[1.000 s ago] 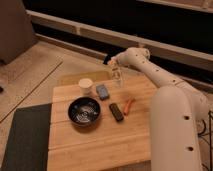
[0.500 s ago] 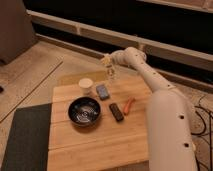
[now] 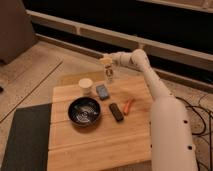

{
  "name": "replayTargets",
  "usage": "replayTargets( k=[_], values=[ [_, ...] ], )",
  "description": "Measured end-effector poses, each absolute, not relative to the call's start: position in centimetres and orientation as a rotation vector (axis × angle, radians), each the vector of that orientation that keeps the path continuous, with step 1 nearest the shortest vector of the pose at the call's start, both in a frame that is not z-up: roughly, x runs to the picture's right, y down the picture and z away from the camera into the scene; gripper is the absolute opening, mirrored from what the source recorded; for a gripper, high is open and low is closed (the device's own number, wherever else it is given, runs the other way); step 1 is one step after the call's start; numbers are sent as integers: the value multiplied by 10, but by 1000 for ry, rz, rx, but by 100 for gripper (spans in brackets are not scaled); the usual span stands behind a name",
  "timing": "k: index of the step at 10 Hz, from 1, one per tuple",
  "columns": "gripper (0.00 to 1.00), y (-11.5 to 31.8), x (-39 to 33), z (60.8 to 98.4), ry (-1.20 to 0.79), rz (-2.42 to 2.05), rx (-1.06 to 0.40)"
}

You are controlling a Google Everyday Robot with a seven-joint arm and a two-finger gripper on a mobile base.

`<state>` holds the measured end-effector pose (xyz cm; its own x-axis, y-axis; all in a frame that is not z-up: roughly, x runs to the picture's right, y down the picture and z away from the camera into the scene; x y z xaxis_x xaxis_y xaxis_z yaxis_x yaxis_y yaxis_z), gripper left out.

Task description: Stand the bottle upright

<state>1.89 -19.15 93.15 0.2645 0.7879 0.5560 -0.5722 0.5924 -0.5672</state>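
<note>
My gripper (image 3: 107, 63) is at the far edge of the wooden table (image 3: 100, 142), on the end of the white arm that reaches in from the lower right. It is shut on the bottle (image 3: 109, 75), a small whitish-cream one that hangs roughly upright below the fingers. The bottle's base is close to the tabletop, just behind the blue-grey block (image 3: 102, 91). I cannot tell whether the base touches the wood.
A round cream cup (image 3: 86, 86) stands left of the block. A black bowl (image 3: 84, 111) sits mid-table, with a flat black bar (image 3: 116, 111) and a small orange-red item (image 3: 128, 105) to its right. A dark mat (image 3: 25, 137) lies left of the table.
The gripper has carried the bottle leftward along the table's far edge, from the right of the block to just behind it. The things on the table have not moved.
</note>
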Motion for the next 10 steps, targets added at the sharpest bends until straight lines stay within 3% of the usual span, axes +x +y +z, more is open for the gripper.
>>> replayTargets(
  k=[10],
  values=[
    [0, -203, 51, 912, -964, 848, -251]
  ],
)
